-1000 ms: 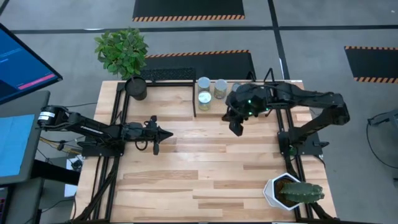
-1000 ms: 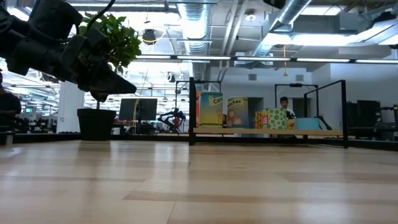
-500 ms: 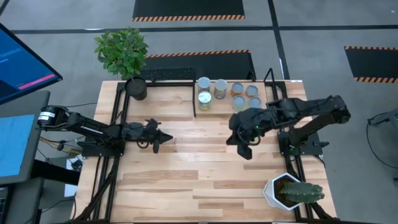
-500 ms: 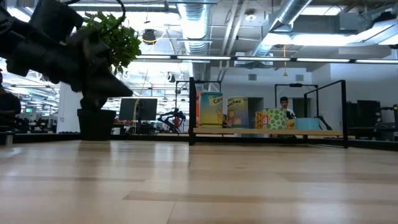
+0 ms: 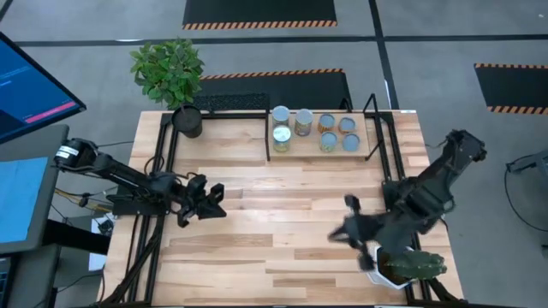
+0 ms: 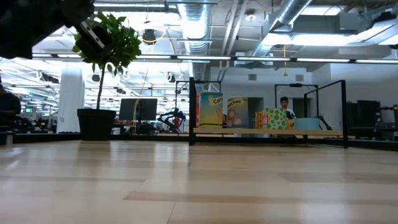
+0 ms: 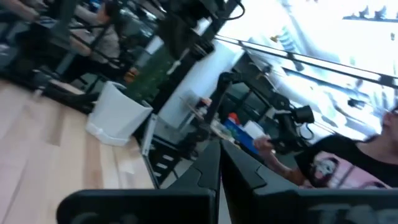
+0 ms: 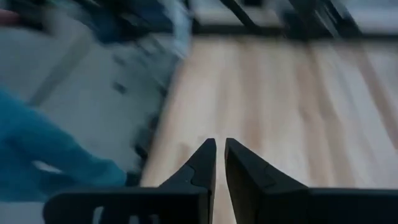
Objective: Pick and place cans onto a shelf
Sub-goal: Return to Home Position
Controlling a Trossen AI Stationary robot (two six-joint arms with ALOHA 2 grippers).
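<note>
While seven cans are seen standing on the shelf at the counter's far edge, the left claw is held pressed together over the left side; the right claw, nearly closed and empty, is noted over the near right corner.

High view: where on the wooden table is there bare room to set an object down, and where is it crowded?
Bare: the wide middle of the light wooden table, between the left gripper and right gripper; also the strip between the round black plant pot and the black-rod shelf. Crowded: the shelf, with seven small tin cans.
</note>
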